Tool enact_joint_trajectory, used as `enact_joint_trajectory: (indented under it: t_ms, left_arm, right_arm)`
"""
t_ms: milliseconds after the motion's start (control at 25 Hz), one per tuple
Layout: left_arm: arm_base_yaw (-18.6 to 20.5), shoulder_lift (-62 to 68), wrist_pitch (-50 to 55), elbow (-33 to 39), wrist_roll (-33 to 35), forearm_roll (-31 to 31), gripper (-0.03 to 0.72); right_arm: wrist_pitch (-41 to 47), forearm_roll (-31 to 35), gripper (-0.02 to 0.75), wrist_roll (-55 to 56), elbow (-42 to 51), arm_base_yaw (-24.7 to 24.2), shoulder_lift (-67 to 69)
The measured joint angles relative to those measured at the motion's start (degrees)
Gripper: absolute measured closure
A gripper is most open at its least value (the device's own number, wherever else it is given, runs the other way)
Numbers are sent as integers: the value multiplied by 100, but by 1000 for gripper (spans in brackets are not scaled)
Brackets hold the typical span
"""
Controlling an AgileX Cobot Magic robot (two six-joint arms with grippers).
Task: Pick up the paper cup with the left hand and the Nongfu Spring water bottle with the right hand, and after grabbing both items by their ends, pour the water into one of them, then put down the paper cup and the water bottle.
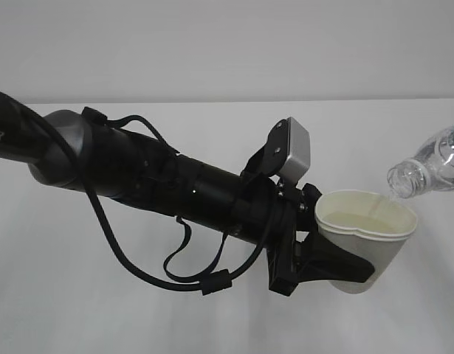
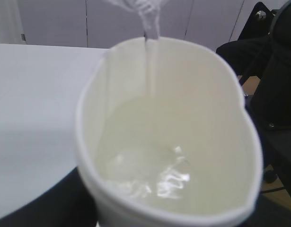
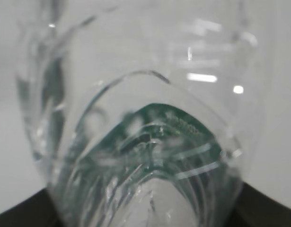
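The white paper cup (image 1: 368,234) hangs in the air, and my left gripper (image 1: 352,259) is shut on its lower part, with one black finger (image 1: 337,267) across the front. The grip squeezes the cup's rim out of shape (image 2: 169,142). Water (image 2: 150,163) lies in its bottom, and a thin stream (image 2: 152,61) falls into it. The clear Nongfu Spring water bottle (image 1: 433,166) is tilted at the upper right with its open mouth (image 1: 402,181) just above the cup's far rim. It fills the right wrist view, green label (image 3: 176,125) showing, and my right gripper (image 3: 145,220) is shut on its base end.
A white table (image 1: 138,317) lies below both arms, with a white wall behind it. The long black left arm (image 1: 153,177) with looping cables crosses the middle of the exterior view. Grey panels (image 2: 277,75) stand beyond the table's edge in the left wrist view.
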Motion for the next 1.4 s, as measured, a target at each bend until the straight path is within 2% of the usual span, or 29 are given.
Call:
enact_joint_trajectory:
  t_ms: [1400]
  left_arm:
    - [0, 0, 0, 0, 0, 22, 279]
  right_arm:
    - [0, 0, 309, 102, 0, 0, 0]
